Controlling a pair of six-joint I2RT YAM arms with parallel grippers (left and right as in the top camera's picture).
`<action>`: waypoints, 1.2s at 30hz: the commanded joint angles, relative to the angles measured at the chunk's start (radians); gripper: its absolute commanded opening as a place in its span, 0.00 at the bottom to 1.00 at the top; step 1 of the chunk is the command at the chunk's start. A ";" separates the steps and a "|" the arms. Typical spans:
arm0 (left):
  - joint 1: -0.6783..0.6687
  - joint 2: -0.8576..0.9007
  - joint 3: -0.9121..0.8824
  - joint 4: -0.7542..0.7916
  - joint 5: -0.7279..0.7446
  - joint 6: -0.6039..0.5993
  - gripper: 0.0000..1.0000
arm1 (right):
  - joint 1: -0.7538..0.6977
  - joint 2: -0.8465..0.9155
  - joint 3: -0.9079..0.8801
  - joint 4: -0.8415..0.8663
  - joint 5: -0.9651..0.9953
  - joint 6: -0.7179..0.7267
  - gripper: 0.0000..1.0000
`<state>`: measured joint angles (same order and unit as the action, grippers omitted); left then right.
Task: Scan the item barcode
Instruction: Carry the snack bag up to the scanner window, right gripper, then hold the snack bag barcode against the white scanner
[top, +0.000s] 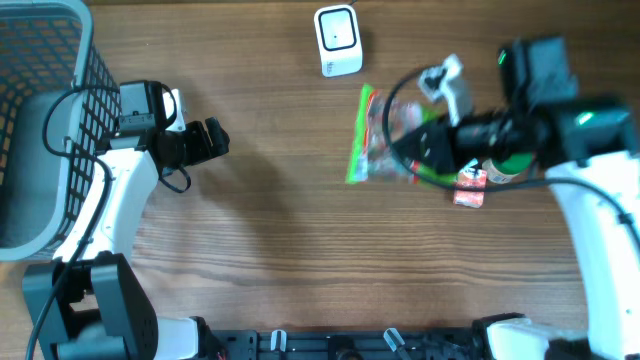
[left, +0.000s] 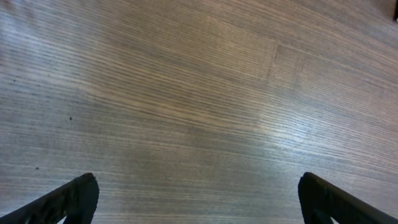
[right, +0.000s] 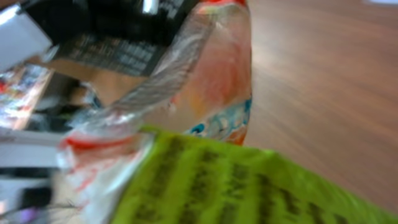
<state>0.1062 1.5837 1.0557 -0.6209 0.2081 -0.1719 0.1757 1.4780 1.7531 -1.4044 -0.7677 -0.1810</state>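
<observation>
The item is a clear snack bag (top: 378, 135) with a green edge, held above the table just below the white barcode scanner (top: 337, 41). My right gripper (top: 428, 147) is shut on the bag's right side. In the right wrist view the bag (right: 205, 124) fills the frame, blurred, and hides the fingers; its green strip carries dark marks that I cannot read as a barcode. My left gripper (top: 212, 140) stands open and empty at the left, beside the basket. The left wrist view shows that gripper (left: 198, 186) with its tips wide apart over bare wood.
A grey mesh basket (top: 50, 60) stands at the far left edge. Under my right arm lie a red packet (top: 470, 187) and a green-topped item (top: 506, 168).
</observation>
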 joint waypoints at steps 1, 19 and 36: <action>0.009 -0.017 0.012 0.004 -0.004 0.008 1.00 | 0.004 0.177 0.365 -0.164 0.259 -0.030 0.04; 0.009 -0.017 0.012 0.004 -0.004 0.008 1.00 | 0.363 0.745 0.556 0.363 1.222 -0.410 0.04; 0.009 -0.017 0.012 0.004 -0.004 0.008 1.00 | 0.388 0.993 0.548 1.034 1.505 -0.498 0.04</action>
<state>0.1070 1.5837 1.0557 -0.6205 0.2062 -0.1719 0.5560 2.4348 2.2856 -0.3965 0.7033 -0.6861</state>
